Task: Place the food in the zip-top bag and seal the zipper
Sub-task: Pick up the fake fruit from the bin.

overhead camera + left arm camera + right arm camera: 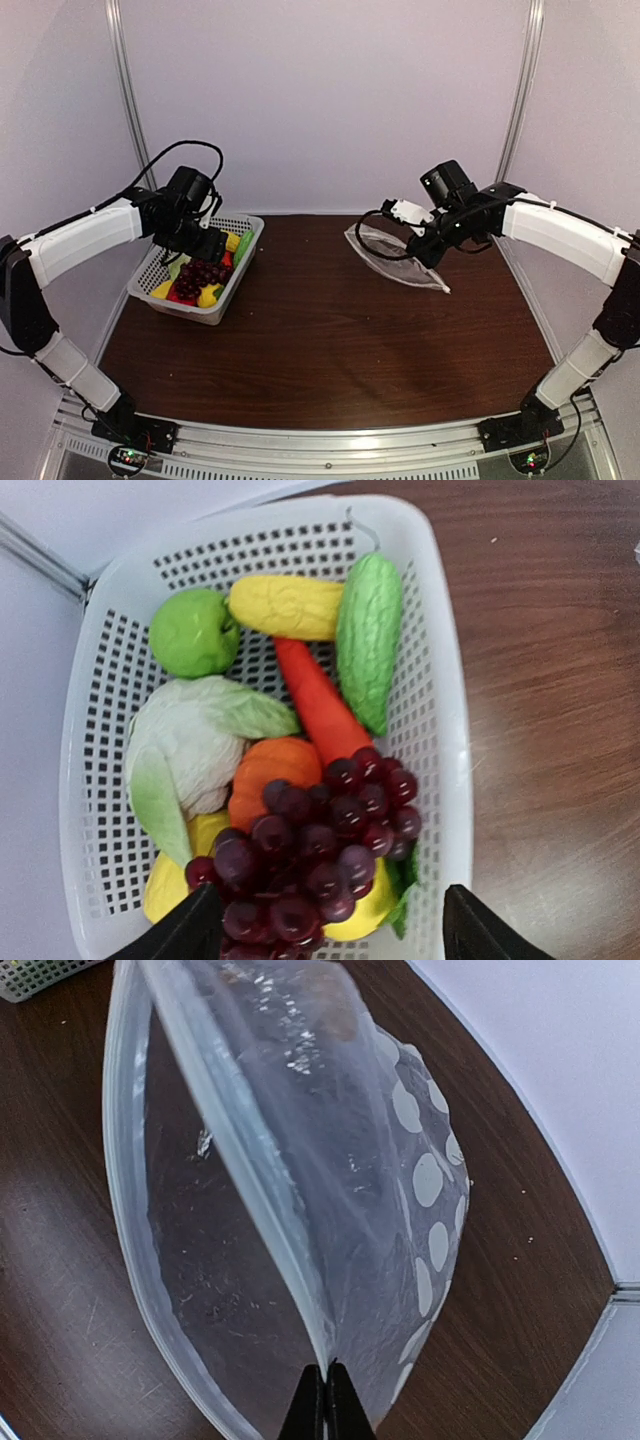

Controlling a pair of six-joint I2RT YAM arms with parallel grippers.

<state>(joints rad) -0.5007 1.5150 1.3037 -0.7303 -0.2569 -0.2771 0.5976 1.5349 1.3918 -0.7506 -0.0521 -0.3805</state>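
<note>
dark wood tabletop (330, 330) carries the basket. left arm (80, 240) rises from its base at the near left corner, elbow pushed out left, forearm reaching fwd and inward, wrist bent down over the white mesh basket (195, 312) at the far left. right arm (560, 235) mirrors it: up from the near right corner, elbow out right, forearm running inward, wrist tipped down at the zip-top bag (395, 258).

zip-top bag hangs from the right fingers above the tabletop, far side, right of centre, well apart from the basket. clear plastic w/ white dots (428, 1180) on one wall. mouth is open: lower lip hangs clear of the wood, upper lip is lifted off it.

food (205, 275) all sits in the basket. wrist cam shows pale cabbage (195, 745) at left, purple grapes (320, 850) heaped at the near end, bumpy green gourd (368, 640) along the right wall, orange carrot (315, 705) btwn cabbage and gourd, yellow corn (285, 607) across the far end touching a green apple (193, 632).

zipper (240, 1170) runs straight along the lifted lip down to the right fingers (328, 1405); unsealed, apart from the lower lip's strip.

right fingers are pressed together, pinching that upper lip at its edge. left fingers (212, 246) are spread wide, nothing btwn them, over the grapes end of the basket; in the left wrist view their two dark tips sit at the bottom edge.
</note>
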